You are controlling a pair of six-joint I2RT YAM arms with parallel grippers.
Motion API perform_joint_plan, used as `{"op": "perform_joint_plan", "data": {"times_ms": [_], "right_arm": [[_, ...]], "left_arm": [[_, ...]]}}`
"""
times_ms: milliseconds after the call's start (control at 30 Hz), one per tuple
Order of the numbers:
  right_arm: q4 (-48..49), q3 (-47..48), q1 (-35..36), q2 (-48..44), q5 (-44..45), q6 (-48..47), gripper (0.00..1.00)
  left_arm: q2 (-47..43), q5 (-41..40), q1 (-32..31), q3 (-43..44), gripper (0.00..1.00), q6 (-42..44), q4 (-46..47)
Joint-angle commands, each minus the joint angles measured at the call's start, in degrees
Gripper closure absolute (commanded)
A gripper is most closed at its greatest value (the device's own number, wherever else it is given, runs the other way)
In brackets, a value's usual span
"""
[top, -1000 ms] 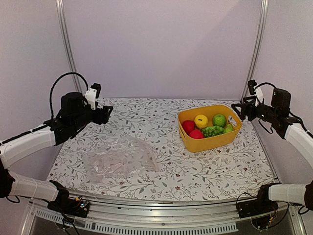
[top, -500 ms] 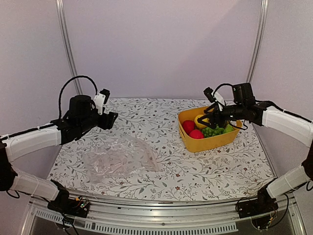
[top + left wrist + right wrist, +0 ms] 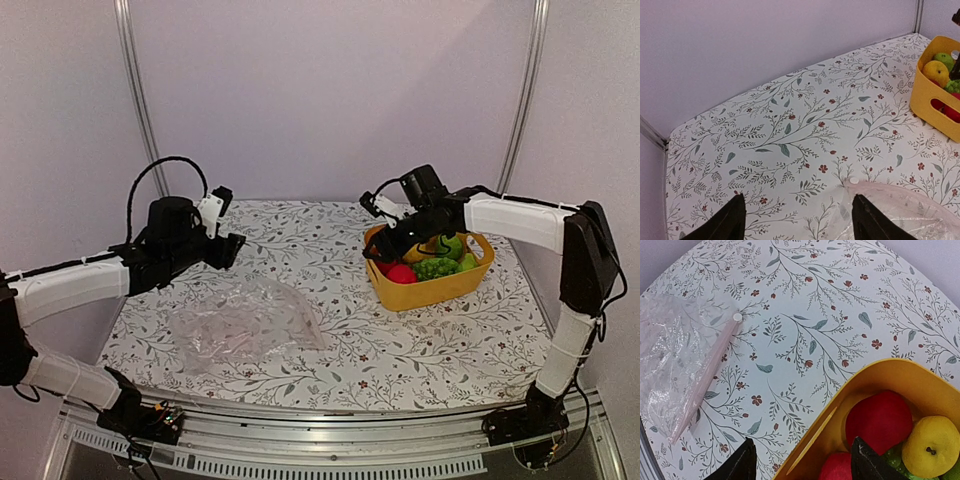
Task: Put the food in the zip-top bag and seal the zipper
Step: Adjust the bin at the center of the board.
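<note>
Nearest you, the zip-top bag (image 3: 245,325) lies crumpled on the tabletop (image 3: 400,350), left of centre. Beyond it your left hand (image 3: 797,220) hovers, fingers spread, holding nothing. Farther right, the food (image 3: 435,268) sits in the yellow basket (image 3: 430,292). Your right hand (image 3: 802,465) hangs spread over its left rim, empty.

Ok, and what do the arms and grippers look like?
The left arm and right arm have white tubular links with black joints. A black cable loops over the left wrist. The left gripper and right gripper show dark pointed fingers.
</note>
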Motion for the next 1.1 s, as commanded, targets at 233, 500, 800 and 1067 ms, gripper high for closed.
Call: {"op": "perform_joint_plan", "data": {"times_ms": [233,500,800,1067], "right_arm": [[-8.31,8.11,1.47,8.03,6.64,6.47,0.41],[-10.73,11.71,3.65,11.66,8.88,4.95,0.57],[-10.51,5.77,5.08,6.43,7.5,-0.07,0.81],[-13.05,-8.96,5.05,-4.71,4.18,-8.98,1.0]], "left_arm": [[2.22,0.94,-1.44,1.46,0.31,1.02,-1.19],[3.43,1.06,-1.95,2.84,0.32,0.67,-3.0],[2.41,1.65,-2.3,2.8,0.31,0.61,-3.02],[2.46,2.05,-2.83,2.93,0.31,0.03,-3.0]]}}
